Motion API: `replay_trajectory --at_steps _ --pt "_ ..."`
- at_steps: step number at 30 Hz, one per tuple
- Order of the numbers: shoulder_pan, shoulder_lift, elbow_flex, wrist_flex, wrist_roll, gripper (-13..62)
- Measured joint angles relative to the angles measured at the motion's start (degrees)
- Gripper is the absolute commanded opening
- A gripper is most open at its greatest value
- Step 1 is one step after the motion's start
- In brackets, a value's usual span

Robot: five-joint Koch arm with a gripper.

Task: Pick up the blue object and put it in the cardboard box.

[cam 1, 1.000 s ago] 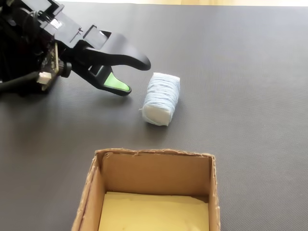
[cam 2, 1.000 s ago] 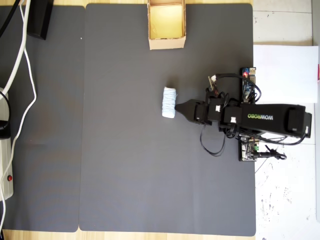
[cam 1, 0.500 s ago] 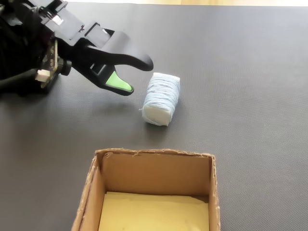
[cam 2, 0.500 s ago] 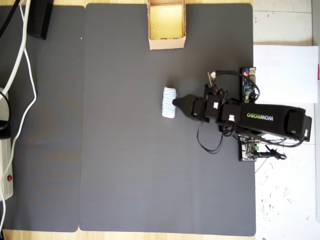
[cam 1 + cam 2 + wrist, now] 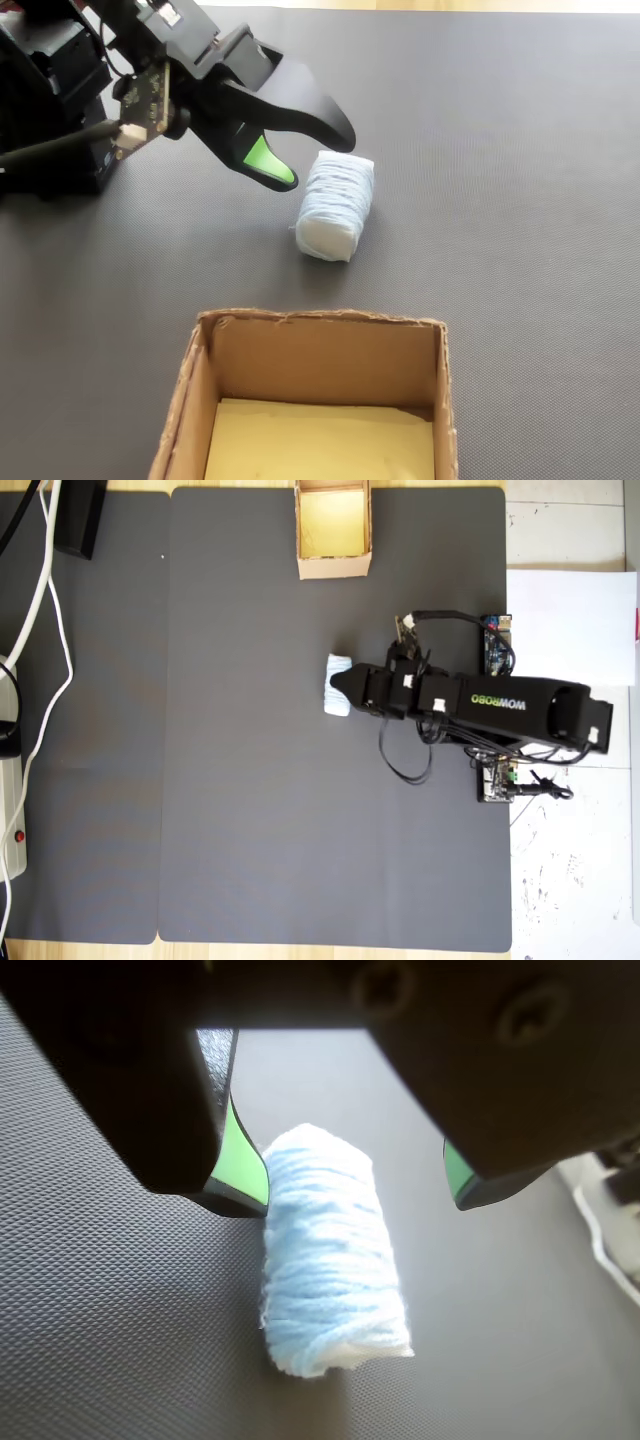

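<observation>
The blue object [image 5: 330, 1270] is a pale blue ribbed roll lying on its side on the dark mat, also seen in the fixed view [image 5: 336, 205] and from overhead [image 5: 336, 706]. My gripper [image 5: 355, 1200] is open, with green-padded jaws on either side of the roll's far end. The left pad sits close against the roll, and the right jaw stands well clear of it. In the fixed view the gripper [image 5: 312, 160] hovers over the roll's far end. The cardboard box [image 5: 320, 355] stands open and empty near the front edge, a short way from the roll. From overhead, the box [image 5: 333, 566] is at the mat's top edge.
The dark textured mat [image 5: 250, 780] covers most of the table. White cables [image 5: 45, 610] and a black block [image 5: 78, 520] lie along the left side. The arm's base and circuit boards [image 5: 497, 780] sit at the right, beside white paper [image 5: 570, 620].
</observation>
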Motion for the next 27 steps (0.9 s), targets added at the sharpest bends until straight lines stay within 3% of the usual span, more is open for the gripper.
replay_trajectory --at_steps 19,23,27 --pt "-1.2 -20.8 -14.4 7.2 -0.1 33.6" --pt "-1.7 -22.9 -16.9 8.0 -0.7 29.2" --pt "-1.7 -23.3 -17.1 8.3 -1.7 18.5"
